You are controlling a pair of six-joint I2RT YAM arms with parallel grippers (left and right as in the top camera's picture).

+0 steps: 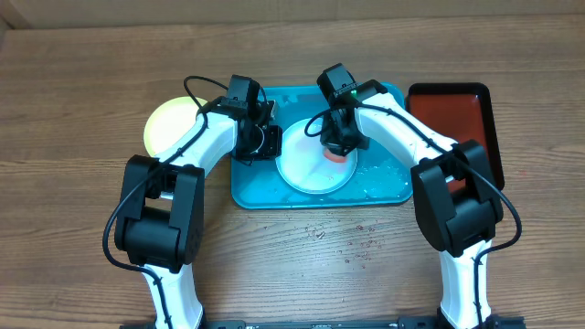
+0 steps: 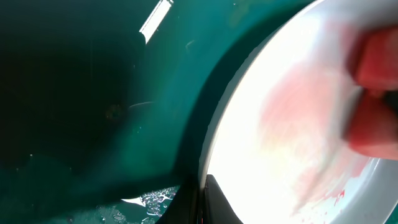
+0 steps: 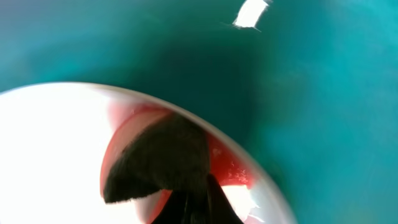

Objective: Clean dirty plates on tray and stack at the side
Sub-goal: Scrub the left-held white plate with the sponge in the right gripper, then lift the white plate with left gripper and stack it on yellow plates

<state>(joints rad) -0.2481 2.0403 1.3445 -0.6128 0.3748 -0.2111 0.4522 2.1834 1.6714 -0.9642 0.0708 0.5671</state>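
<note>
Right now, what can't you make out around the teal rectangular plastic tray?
Yellow-green round plate: overhead, left arm covers its right edge.
Left gripper: left wrist view cuts off its fingers; grip on pale white round plate unclear.
Red-orange sponge: overhead, right gripper covers most; left wrist view blurs it.

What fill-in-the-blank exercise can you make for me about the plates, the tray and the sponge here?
1. Only ____ plate shows on the teal tray.
2. In the overhead view, the yellow-green plate lies on the table to the ____ of that tray.
3. The right hand presses a sponge of ____ colour onto the pale plate.
Missing words: one; left; red.
</note>
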